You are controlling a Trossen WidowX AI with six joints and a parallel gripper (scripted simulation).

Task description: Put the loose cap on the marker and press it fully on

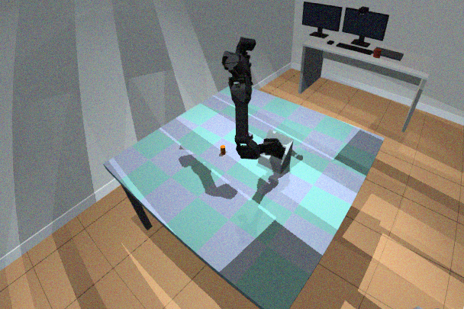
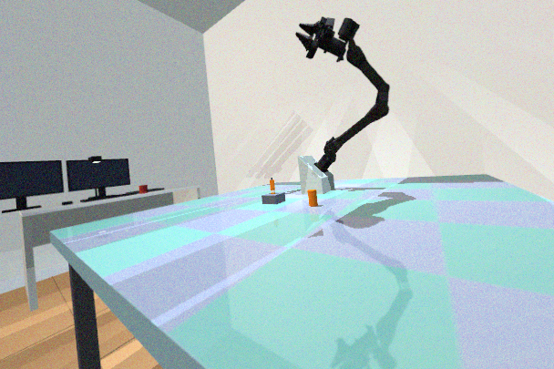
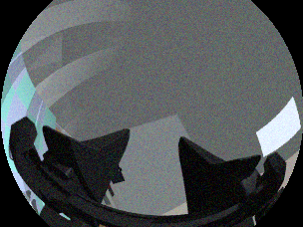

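You stood in a plain room with grey walls (image 1: 95,56) crossed by pale slanted bands of light, a white baseboard (image 1: 57,220) running along their foot. The floor (image 1: 420,197) was tan wooden tile, patched with brighter and darker shapes. In the middle your table (image 1: 214,224) carried a glossy checkered top of teal and lavender squares on dark legs. Against the far wall you had a light grey desk (image 1: 381,63) with two dark monitors (image 1: 345,20), a keyboard (image 1: 352,48) and a small red cup (image 1: 377,53) near it.
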